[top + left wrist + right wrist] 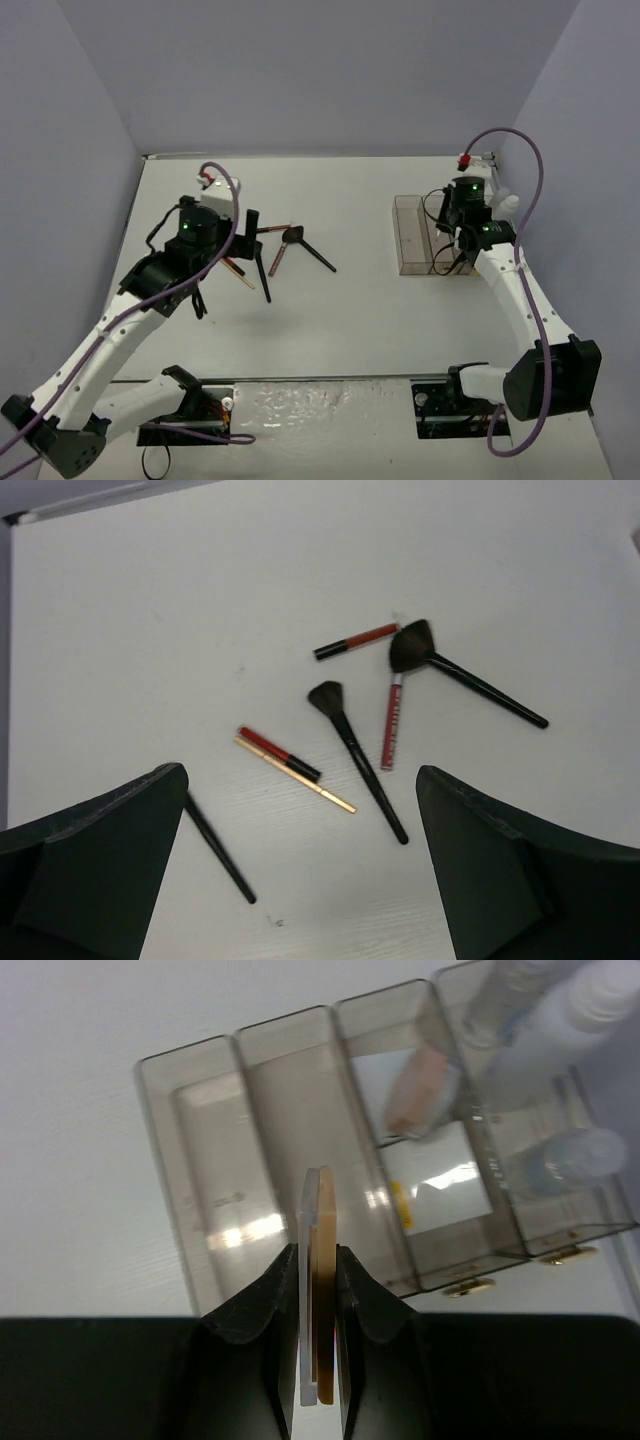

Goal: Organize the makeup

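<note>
White links, black joints (green LEDs), purple cables, black wedge-shaped end effector fingers.

Even soft light, faint shadows, organizer glare, blurred bottles

Top view overlooks table, wrist views close over brushes, organizer

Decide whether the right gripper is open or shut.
Shut. The right gripper pinches a thin makeup palette edge-on between its fingers, at the clear organizer.
</note>
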`<move>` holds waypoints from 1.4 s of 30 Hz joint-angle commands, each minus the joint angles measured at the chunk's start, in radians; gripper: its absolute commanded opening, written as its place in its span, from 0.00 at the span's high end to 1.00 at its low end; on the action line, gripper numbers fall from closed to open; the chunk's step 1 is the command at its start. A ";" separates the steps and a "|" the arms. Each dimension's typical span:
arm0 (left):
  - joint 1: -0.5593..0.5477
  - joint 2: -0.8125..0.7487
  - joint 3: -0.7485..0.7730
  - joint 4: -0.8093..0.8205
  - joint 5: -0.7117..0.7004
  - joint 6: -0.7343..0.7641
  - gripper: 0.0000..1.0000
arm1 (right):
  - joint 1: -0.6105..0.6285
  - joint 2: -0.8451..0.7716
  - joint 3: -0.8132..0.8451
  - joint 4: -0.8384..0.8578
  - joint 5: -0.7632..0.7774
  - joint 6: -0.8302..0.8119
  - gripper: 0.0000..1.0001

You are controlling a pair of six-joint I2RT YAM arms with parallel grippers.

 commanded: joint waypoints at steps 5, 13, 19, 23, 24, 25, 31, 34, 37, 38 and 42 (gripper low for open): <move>0.286 -0.115 -0.137 -0.022 0.149 -0.073 0.03 | -0.211 0.129 0.014 0.048 0.114 -0.014 1.00; 0.334 -0.107 -0.151 -0.034 0.212 -0.073 0.03 | -0.250 0.253 -0.008 0.091 0.167 0.008 1.00; 0.333 -0.116 -0.164 -0.034 0.208 -0.065 0.03 | -0.251 0.315 -0.013 0.096 0.184 0.034 0.85; 0.334 -0.112 -0.166 -0.026 0.212 -0.064 0.03 | -0.246 0.314 -0.021 0.096 0.151 0.032 0.61; 0.334 -0.110 -0.167 -0.026 0.213 -0.064 0.03 | -0.242 0.302 -0.021 0.097 0.136 0.028 0.52; 0.334 -0.110 -0.168 -0.025 0.215 -0.064 0.03 | -0.235 0.300 -0.021 0.097 0.133 0.028 0.50; 0.338 -0.108 -0.177 -0.013 0.208 -0.063 0.03 | -0.155 0.199 0.009 0.097 0.094 0.015 0.26; 0.343 -0.105 -0.183 -0.008 0.210 -0.063 0.03 | -0.084 0.151 0.041 0.101 0.045 -0.007 0.25; 0.345 -0.102 -0.186 -0.005 0.210 -0.061 0.03 | 0.001 0.122 0.058 0.134 -0.080 -0.040 0.24; 0.346 -0.102 -0.187 -0.003 0.209 -0.061 0.03 | 0.022 0.119 0.052 0.165 -0.195 -0.048 0.22; 0.354 -0.096 -0.191 0.000 0.206 -0.064 0.03 | 0.150 0.141 0.026 0.290 -0.385 -0.096 0.20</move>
